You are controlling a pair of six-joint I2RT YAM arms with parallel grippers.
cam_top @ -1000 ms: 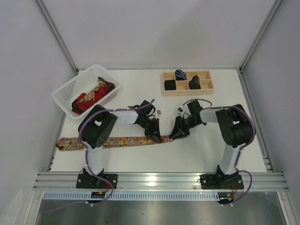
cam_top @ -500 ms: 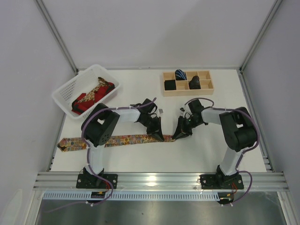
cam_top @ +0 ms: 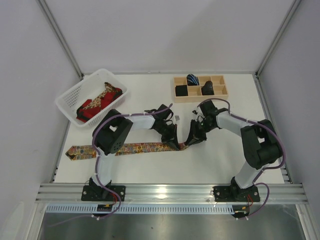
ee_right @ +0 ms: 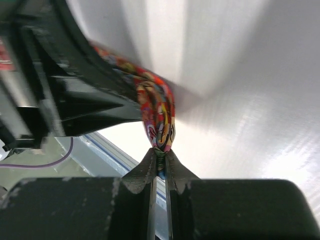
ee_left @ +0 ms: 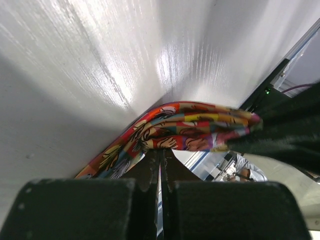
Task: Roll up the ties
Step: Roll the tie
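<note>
Well to the left of the left jaws and farther from the arm bases, a white basket [cam_top: 67, 102] is seen on the table [cam_top: 220, 160]. A red tie [cam_top: 86, 112] and a gold patterned tie [cam_top: 96, 103] are heaped together inside it.

The floral tie [cam_top: 135, 148] is laid flat along the table. It starts well to the left of the left jaws and runs rightward up to them, and in the top view part of it is hidden under the left arm [cam_top: 112, 136].

The left jaws are closed on the floral tie close to its right-hand end. In the left wrist view the fabric is pinched between the tips, and just ahead of them it is bowed up off the table in a folded loop.

The right jaws are found just to the right of the left jaws, with the two pairs of tips angled toward each other. They are closed on the very end of the same tie. In the right wrist view a narrow fold of the printed fabric is clamped between the tips and curves away toward the left jaws.

Beyond the right jaws, and apart from them, a wooden tray [cam_top: 222, 95] is set on the table. A blue-striped rolled tie [cam_top: 192, 79] is held in one rear compartment, and dark rolls [cam_top: 181, 90] are seen in the compartments beside it.
</note>
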